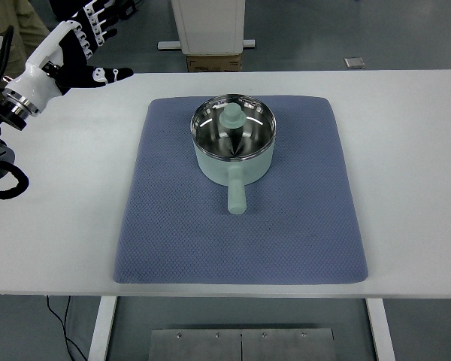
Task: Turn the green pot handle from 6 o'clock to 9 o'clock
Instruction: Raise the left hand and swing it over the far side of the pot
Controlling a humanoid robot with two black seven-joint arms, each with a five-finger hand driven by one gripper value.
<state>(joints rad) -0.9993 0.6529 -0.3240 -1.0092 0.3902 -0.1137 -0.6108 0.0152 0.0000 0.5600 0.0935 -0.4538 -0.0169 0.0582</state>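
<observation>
Pale green lidded pot sits on blue-grey mat, upper centre, handle pointing toward mat's near edge. Left hand hovers well beyond mat's far-left corner, fingers spread, holding nothing.

Pale green lidded pot on blue quilted mat, its handle toward me. My left hand hovers open, well apart.
</observation>
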